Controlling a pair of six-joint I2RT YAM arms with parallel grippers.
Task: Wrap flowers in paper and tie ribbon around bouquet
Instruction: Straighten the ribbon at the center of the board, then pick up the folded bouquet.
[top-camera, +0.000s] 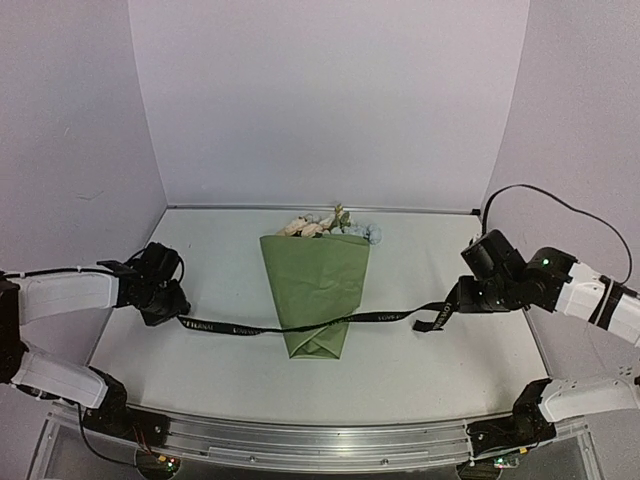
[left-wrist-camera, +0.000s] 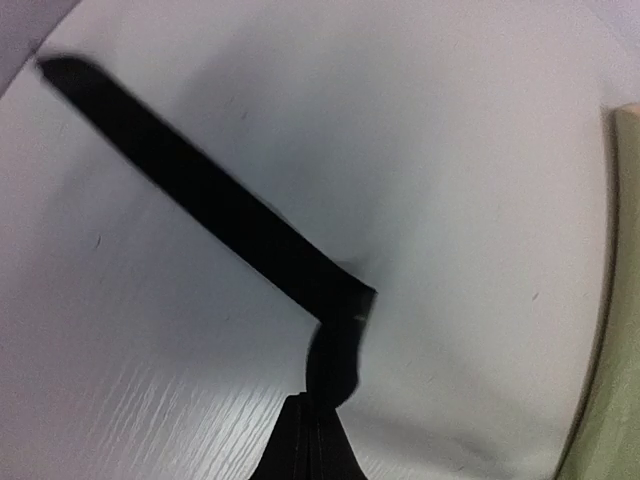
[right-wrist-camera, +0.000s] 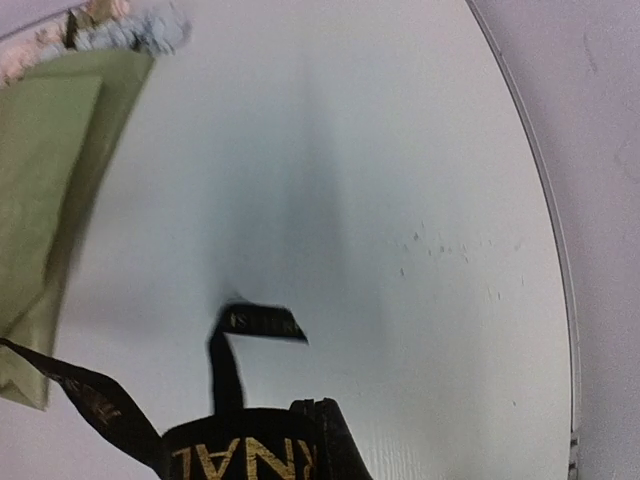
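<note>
The bouquet (top-camera: 315, 290) lies in the middle of the table, a cone of olive-green paper (right-wrist-camera: 50, 170) with its point toward me. The flowers (top-camera: 320, 226) stick out of its far end. The black ribbon (top-camera: 240, 327) stretches left to right across the cone's narrow lower part. My left gripper (top-camera: 172, 315) is shut on the ribbon's left end, which in the left wrist view rises from the closed tips (left-wrist-camera: 318, 405) and folds away up-left. My right gripper (top-camera: 452, 305) is shut on the right end; a lettered loop (right-wrist-camera: 240, 460) and a short tail show at its tips (right-wrist-camera: 325, 410).
Pale walls close in the table at the back and both sides. A metal rail (top-camera: 320, 440) with the arm bases runs along the near edge. The table's right edge (right-wrist-camera: 545, 200) lies close to the right gripper.
</note>
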